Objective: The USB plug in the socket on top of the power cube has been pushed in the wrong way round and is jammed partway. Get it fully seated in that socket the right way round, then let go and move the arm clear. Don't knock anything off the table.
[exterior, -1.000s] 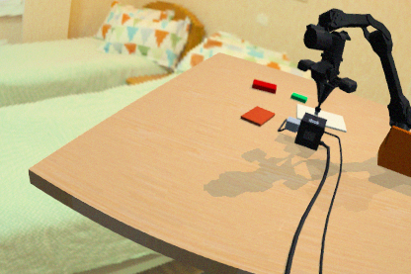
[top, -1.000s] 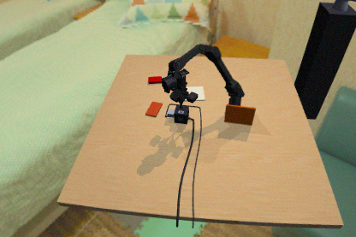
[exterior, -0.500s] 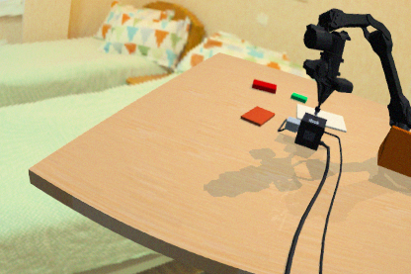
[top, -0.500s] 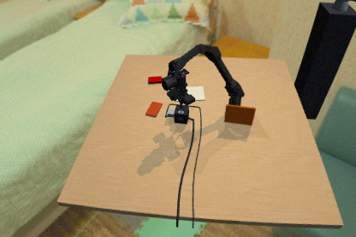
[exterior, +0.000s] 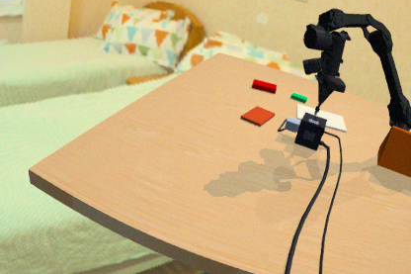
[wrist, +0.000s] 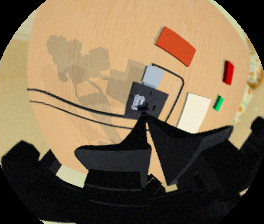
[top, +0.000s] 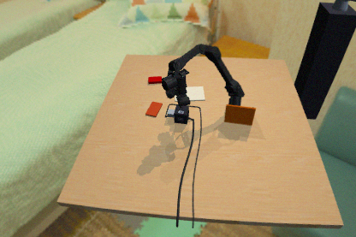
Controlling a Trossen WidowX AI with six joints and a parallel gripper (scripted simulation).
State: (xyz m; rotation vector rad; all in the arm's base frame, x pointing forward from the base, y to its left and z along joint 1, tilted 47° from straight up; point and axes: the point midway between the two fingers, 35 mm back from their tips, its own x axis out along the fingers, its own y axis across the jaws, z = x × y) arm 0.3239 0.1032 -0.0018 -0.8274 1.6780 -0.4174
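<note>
The black power cube (top: 181, 115) (exterior: 310, 133) (wrist: 141, 90) stands on the table with a pale marking on its top. My gripper (exterior: 317, 109) (wrist: 145, 118) points down at the cube's top and is shut, its fingertips close together. The USB plug is between the tips, mostly hidden by them; which way round it sits and how deep it is cannot be told. A grey-blue block (top: 170, 113) (exterior: 292, 124) (wrist: 153, 76) sits against the cube's side. In the wrist view the fingers hide the cube's near edge.
A thin cable (top: 200, 131) (exterior: 341, 156) loops round the cube; a thicker cable (top: 186, 157) (exterior: 316, 191) runs to the table edge. Around lie an orange-red slab (top: 154, 109) (exterior: 258, 116) (wrist: 176, 46), a red block (exterior: 264, 86), a green block (exterior: 298, 97) and a white pad (exterior: 335, 121). A brown block (top: 240, 115) stands by the arm's base.
</note>
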